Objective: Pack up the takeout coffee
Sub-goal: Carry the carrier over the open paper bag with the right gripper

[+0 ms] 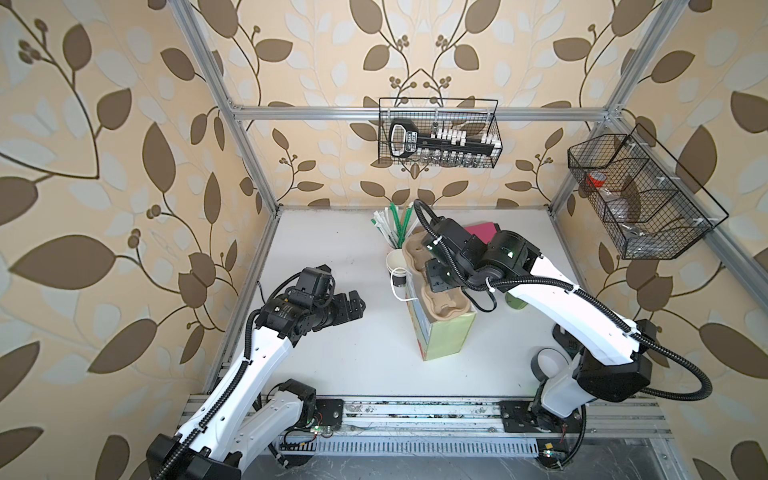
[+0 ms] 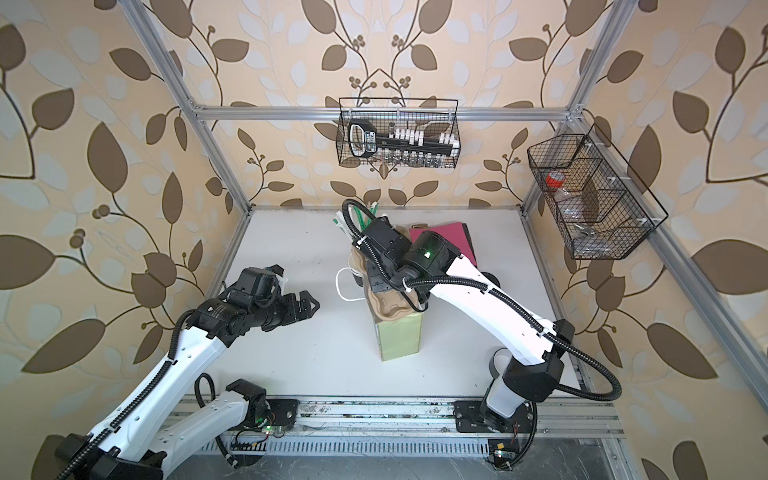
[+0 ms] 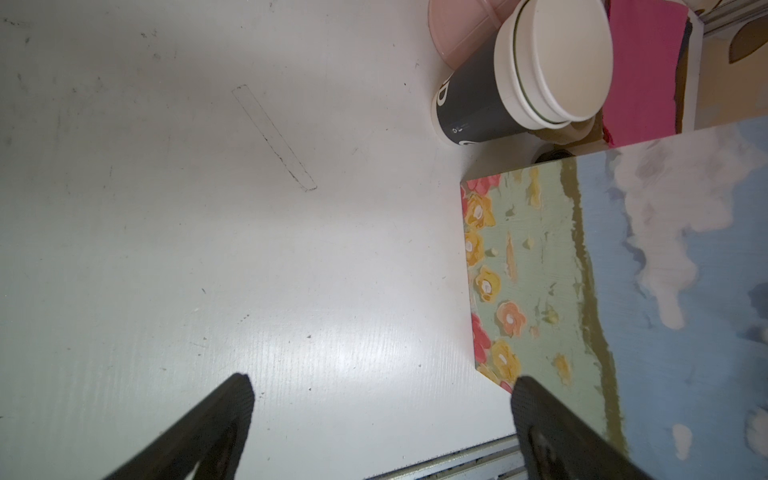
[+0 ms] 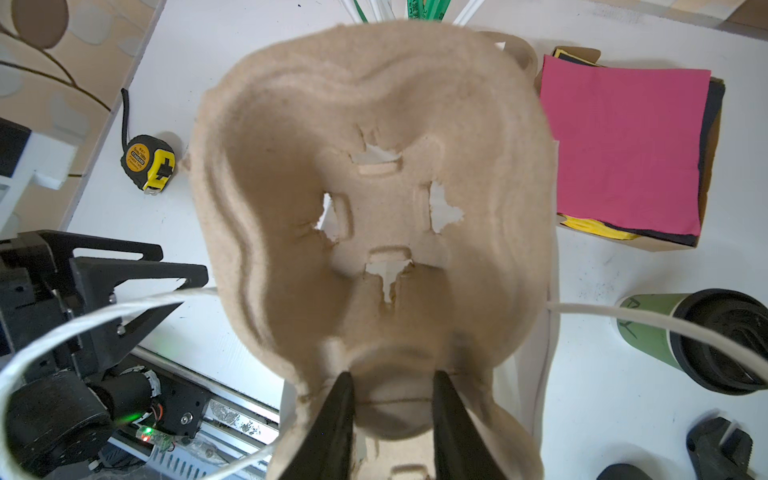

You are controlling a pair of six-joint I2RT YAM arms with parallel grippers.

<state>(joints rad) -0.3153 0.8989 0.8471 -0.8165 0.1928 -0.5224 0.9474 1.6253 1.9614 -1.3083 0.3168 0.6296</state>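
Observation:
The takeout coffee (image 4: 648, 332), a green cup with a black lid, stands upright on the table beside the bag; a top view shows only a bit of the takeout coffee's green (image 1: 516, 302) under the right arm. My right gripper (image 4: 395, 395) is shut on the middle ridge of a brown pulp cup carrier (image 4: 374, 166), held over the mouth of the green paper bag (image 1: 449, 336), whose flowered side (image 3: 623, 291) shows on the right of the left wrist view. My left gripper (image 3: 382, 395) is open and empty well above the table, left of the bag.
Stacked lidless cups (image 3: 557, 58) and a dark cup (image 3: 473, 108) stand behind the bag, with straws (image 1: 395, 224) and pink napkins (image 4: 623, 149). A yellow tape measure (image 4: 147, 162) lies at the table's left edge. The bag's white string handles (image 4: 83, 324) loop outward. Wire baskets (image 1: 438, 133) hang on the walls.

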